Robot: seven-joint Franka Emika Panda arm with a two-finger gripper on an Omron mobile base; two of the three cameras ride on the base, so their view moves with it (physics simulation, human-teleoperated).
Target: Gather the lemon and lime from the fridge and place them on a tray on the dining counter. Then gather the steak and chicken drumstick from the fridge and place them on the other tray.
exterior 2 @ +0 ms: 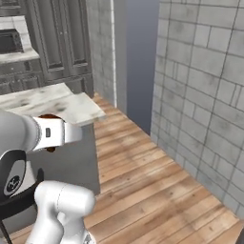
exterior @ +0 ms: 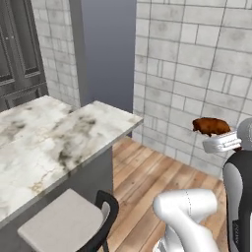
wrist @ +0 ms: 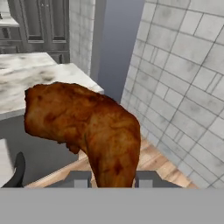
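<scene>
My gripper (wrist: 113, 179) is shut on the chicken drumstick (wrist: 87, 131), a browned, glossy piece of meat that rises from between the jaws in the hand view. From the left base view the drumstick (exterior: 211, 125) sits on top of the white hand, with the gripper (exterior: 216, 135) held in the air to the right of the dining counter (exterior: 59, 138). The white marble-look counter (wrist: 35, 74) lies ahead and to the left of the hand. In the right base view the drumstick (exterior 2: 47, 116) peeks out from behind the hand, next to the counter's end (exterior 2: 71, 107).
A stool with a grey seat (exterior: 59, 226) and black back (exterior: 106, 211) stands at the counter's near side. A grey brick wall (exterior: 197, 74) runs on the right over a wooden floor (exterior 2: 157, 186). Dark cabinets (exterior 2: 57, 38) stand behind the counter.
</scene>
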